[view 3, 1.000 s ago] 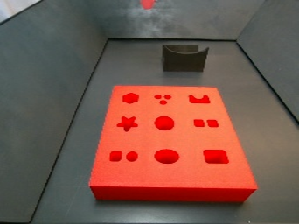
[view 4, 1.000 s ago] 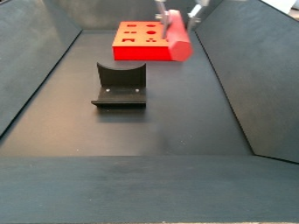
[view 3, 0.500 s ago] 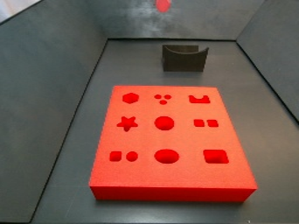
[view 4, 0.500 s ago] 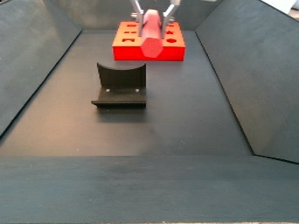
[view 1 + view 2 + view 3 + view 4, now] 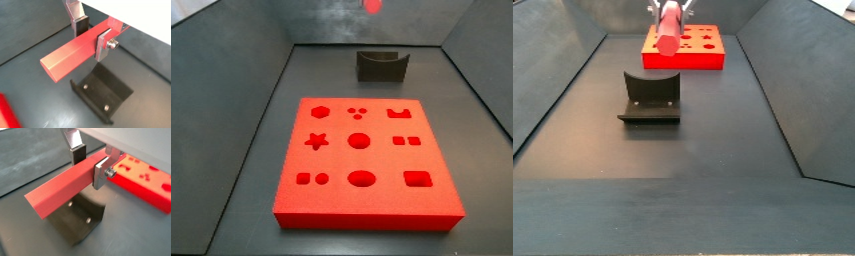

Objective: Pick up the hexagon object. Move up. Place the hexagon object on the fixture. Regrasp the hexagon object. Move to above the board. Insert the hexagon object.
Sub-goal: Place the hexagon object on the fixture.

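Note:
My gripper [image 5: 91, 37] is shut on the hexagon object [image 5: 67, 57], a slim red bar held crosswise between the silver fingers in both wrist views [image 5: 57, 190]. It hangs in the air above the fixture [image 5: 103, 95], a dark bracket on the floor. In a side view the bar [image 5: 669, 28] points towards the camera from the gripper [image 5: 668, 10], high above and just behind the fixture [image 5: 651, 97]. The board [image 5: 365, 160], a red slab with shaped holes, lies flat on the floor. Only the bar's tip [image 5: 373, 6] shows in the other side view.
Dark sloping walls close in the grey floor on both sides [image 5: 800, 90]. The board [image 5: 700, 50] sits behind the fixture [image 5: 381, 65], with a gap of floor between them. The board's edge [image 5: 143, 180] lies close beside the fixture [image 5: 80, 220].
The gripper has carried the bar sideways through the air, from beside the board to over the fixture. Its hold on the bar is unchanged.

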